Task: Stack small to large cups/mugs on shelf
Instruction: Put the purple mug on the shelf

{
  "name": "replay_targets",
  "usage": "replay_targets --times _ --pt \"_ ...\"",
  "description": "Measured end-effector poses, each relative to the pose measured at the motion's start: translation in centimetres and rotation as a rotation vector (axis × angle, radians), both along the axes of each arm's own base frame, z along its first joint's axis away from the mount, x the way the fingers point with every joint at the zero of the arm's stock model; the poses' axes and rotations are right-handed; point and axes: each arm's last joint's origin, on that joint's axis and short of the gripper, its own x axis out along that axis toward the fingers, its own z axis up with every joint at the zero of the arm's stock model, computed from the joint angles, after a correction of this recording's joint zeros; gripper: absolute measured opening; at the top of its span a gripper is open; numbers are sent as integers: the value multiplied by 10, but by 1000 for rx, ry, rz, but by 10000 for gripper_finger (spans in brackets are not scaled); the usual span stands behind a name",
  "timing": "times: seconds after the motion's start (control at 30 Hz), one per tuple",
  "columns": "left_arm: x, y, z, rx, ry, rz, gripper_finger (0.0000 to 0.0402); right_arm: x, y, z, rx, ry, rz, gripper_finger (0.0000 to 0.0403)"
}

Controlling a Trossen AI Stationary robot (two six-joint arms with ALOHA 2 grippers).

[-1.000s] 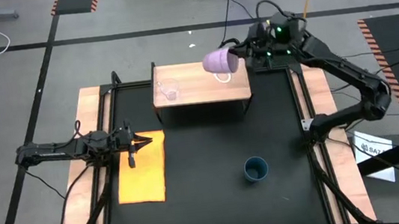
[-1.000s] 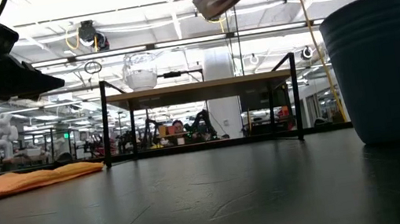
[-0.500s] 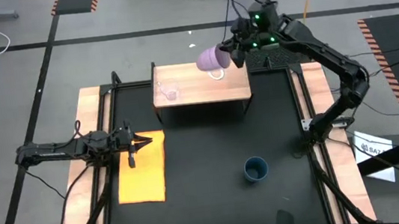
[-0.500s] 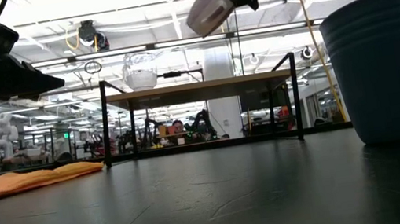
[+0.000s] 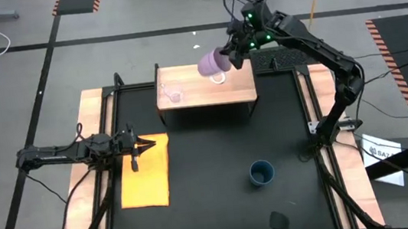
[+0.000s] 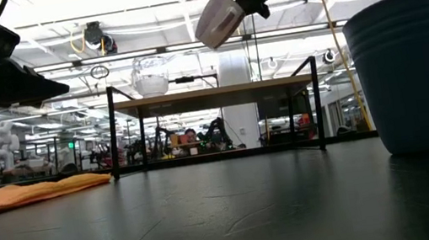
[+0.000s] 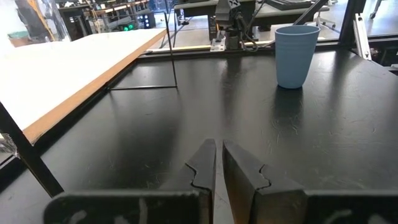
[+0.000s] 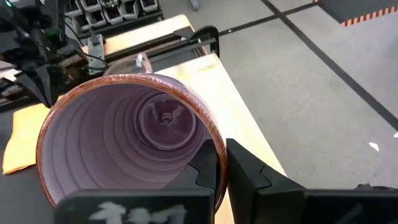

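My right gripper is shut on the light purple mug, held in the air over the far right part of the light-wood shelf. The mug also shows in the low view and the right wrist view. A tiny clear glass cup stands on the shelf's left part. The dark teal-blue cup stands upright on the black table, near right. My left gripper is shut and empty at the yellow mat's far edge. My right gripper holds the mug by its brown rim, one finger inside the mouth and one outside the wall. The fingers come from the table's right, slanting down. The mug is lifted clear of the shelf, tipped on its side, base toward the table's left.
A flat yellow-orange mat lies on the table's left side. The shelf stands on thin black legs at the far middle. Wooden strips and black rails border the black table top.
My right gripper has carried the purple mug toward the table's left, still above the shelf's far right part. The mug stays tipped on its side and clear of the shelf.
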Motion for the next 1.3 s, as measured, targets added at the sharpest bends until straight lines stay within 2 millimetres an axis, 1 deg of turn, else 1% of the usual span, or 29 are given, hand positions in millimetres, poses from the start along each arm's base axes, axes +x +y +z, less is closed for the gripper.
replay_targets --times 0.13,0.23,0.4,0.63,0.9,1.13,1.3 --pt "0 0 0 -2 1 -8 33 0 0 -2 24 8 -9 5" --pt "0 0 0 -3 2 -16 33 1 -1 -8 40 58 -32 5" --pt "0 -1 0 -4 2 -22 33 8 -1 -17 51 90 -34 5" --pt "0 -1 0 -4 2 -22 33 15 -9 -38 98 195 -64 5" --pt "0 -1 0 -4 2 -23 33 15 -7 -39 66 229 -91 5" --pt "0 -1 0 -4 2 -22 33 24 4 -39 10 261 -71 5" --pt "0 -1 0 -4 3 -22 33 28 9 -39 14 262 -63 5"
